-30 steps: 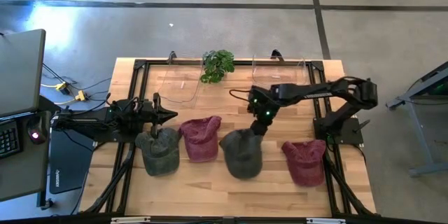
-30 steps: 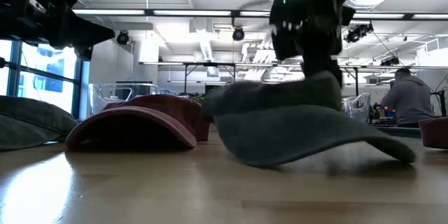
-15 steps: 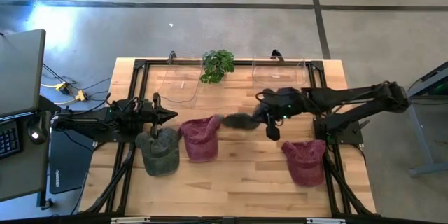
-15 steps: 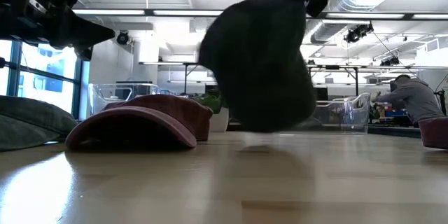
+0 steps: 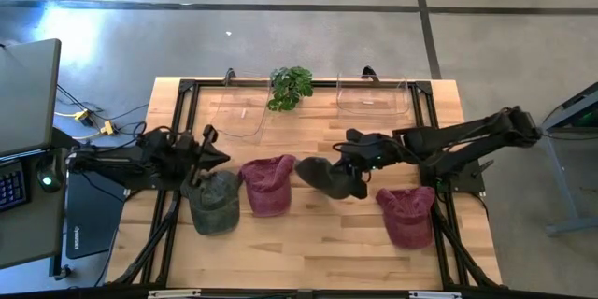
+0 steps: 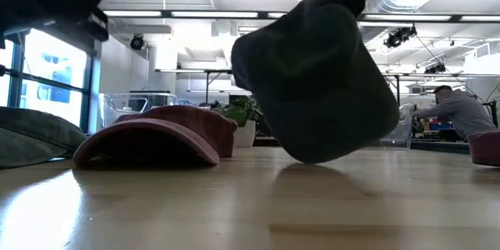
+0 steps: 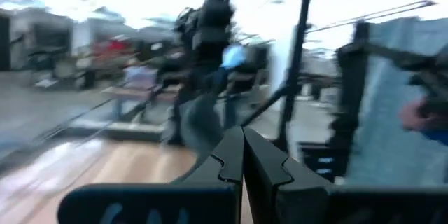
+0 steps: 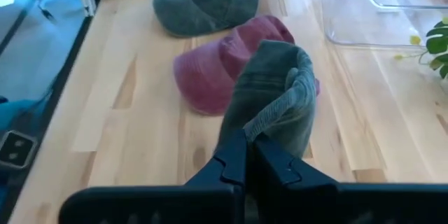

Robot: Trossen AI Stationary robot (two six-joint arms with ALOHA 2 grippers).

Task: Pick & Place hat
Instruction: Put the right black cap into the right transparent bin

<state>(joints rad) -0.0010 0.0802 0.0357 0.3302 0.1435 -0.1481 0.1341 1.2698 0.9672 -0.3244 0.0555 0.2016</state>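
Above bare mid-table boards, right gripper (image 5: 356, 170) apparently dangles the green hat (image 5: 329, 177).

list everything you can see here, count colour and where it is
held hat: 1, dark green, off the table, hanging from the right gripper over the table's middle
green hat on table: 1, dark green, left part of the table, below the left gripper
red hats: 2, dark red, one beside the green hat on table, one at the right side
clear bins: 2, transparent, at the far edge, one left of the plant, one right of it
plant: 1, green, far edge, centre
table: 1, light wood with a black frame
person: 1, grey top, in the room behind
left gripper: 1, dark, shut, empty
right gripper: 1, dark, shut on held hat
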